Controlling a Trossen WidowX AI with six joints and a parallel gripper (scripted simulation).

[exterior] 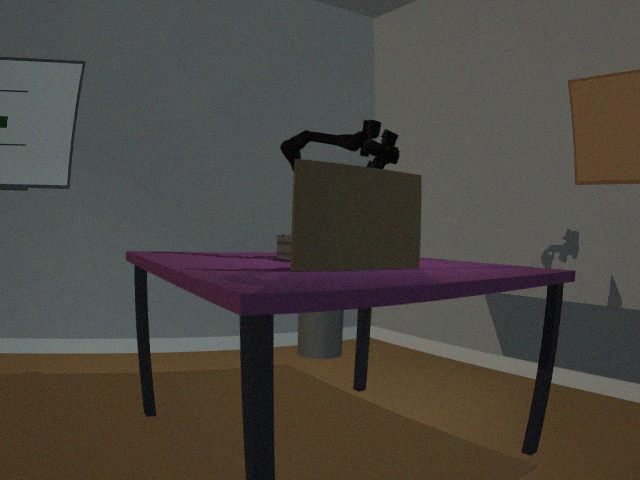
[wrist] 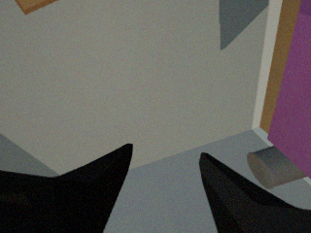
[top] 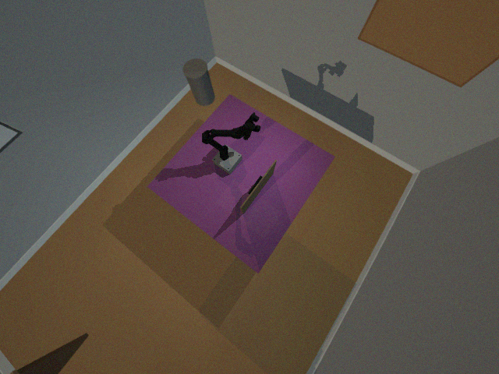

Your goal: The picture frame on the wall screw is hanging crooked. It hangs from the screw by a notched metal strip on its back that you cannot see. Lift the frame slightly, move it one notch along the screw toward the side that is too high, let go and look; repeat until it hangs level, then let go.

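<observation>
The upright tan board (top: 263,183) (exterior: 356,217) stands on the magenta table. A thin dark shape (top: 255,185), seemingly the picture frame, shows edge-on against its arm-facing side in the top view. The exterior view shows only the board's back, and the wrist view does not show the frame. The screw and the frame's tilt cannot be made out. My gripper (wrist: 166,153) is partly open and empty, its black fingers apart with only walls visible between them. It is raised above the table, away from the frame, and faces a room corner.
The arm's pale base (top: 232,164) stands on the magenta table (top: 314,163) (exterior: 248,303) (wrist: 296,97), on the board's arm-facing side. A grey cylinder (top: 201,86) (exterior: 320,334) (wrist: 284,164) stands on the floor near the corner. An orange panel (top: 435,36) (exterior: 607,129) is on the wall.
</observation>
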